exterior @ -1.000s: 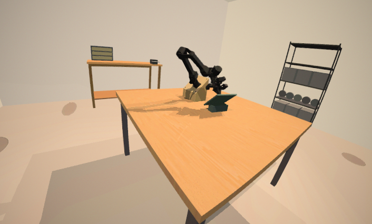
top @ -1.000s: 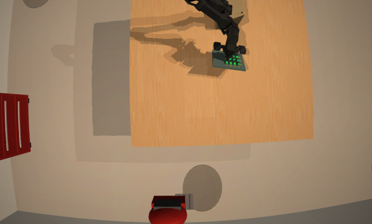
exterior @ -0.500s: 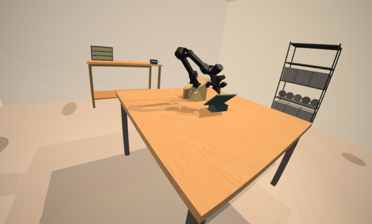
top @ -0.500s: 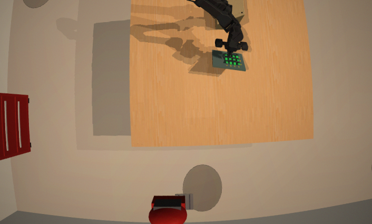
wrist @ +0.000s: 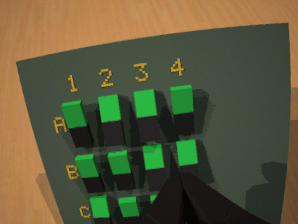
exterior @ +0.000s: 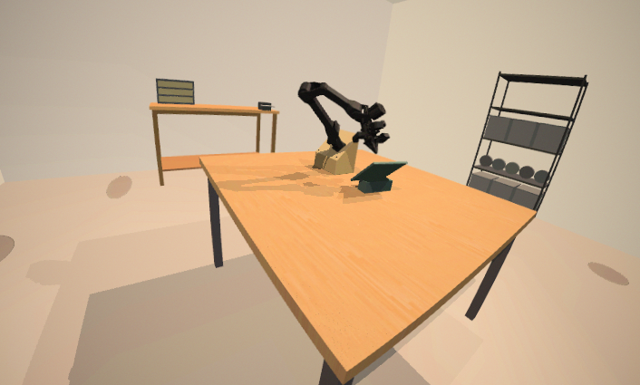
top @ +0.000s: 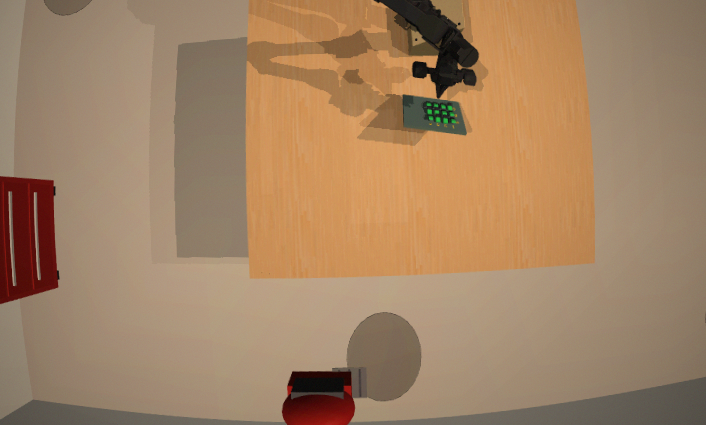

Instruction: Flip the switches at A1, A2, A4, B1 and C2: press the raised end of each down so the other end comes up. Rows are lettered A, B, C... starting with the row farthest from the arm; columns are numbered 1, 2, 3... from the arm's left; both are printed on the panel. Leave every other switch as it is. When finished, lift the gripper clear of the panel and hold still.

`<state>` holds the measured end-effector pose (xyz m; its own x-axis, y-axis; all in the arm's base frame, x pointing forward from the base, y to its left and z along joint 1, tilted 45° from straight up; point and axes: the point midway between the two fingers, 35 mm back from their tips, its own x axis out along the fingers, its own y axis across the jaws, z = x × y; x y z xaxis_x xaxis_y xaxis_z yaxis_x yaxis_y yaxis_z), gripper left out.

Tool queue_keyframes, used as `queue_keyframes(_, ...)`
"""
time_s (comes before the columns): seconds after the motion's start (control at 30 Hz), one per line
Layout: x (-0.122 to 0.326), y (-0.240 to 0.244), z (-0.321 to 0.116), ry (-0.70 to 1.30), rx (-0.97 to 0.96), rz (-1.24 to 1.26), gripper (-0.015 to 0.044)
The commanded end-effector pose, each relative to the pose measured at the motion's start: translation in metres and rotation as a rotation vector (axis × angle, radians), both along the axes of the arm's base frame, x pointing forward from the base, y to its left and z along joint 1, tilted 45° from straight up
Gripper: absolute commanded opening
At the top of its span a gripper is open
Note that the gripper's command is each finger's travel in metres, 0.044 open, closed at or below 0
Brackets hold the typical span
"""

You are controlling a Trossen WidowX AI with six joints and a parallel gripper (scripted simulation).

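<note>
The tilted green panel [top: 412,119] [exterior: 384,169] [wrist: 240,70] carries rows of green and black switches. In the wrist view, A1 [wrist: 74,114], A4 [wrist: 182,100], B1 [wrist: 87,166], B2 [wrist: 119,162] and C2 [wrist: 129,206] show darker green faces and shorter black parts where visible. A2 [wrist: 110,107], A3 [wrist: 145,103], B3 [wrist: 153,156] and B4 [wrist: 187,152] show brighter green, tilted the other way. C1 [wrist: 99,206] also looks bright. My gripper [top: 439,95] [exterior: 375,150] [wrist: 180,181] is shut and empty, raised off the panel near its arm-side edge. It hides much of row C.
The panel stands on a dark block [exterior: 375,186] on the wooden table [top: 333,191] [exterior: 358,248]. The arm's tan base [top: 424,48] [exterior: 340,163] is behind the panel. A side table and a shelf rack [exterior: 526,139] stand beyond the table.
</note>
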<state>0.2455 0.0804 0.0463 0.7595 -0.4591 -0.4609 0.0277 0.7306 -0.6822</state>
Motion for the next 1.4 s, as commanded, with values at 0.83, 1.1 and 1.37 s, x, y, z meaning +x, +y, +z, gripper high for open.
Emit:
queue_keyframes(0.83, 0.024, 0.017, -0.071, 0.01, -0.001, -0.013, 0.0)
queue_keyframes(1.1, 0.031, 0.013, -0.076, 0.011, -0.001, -0.014, 0.0)
queue_keyframes(1.37, 0.035, 0.011, -0.078, 0.01, -0.001, -0.013, 0.0)
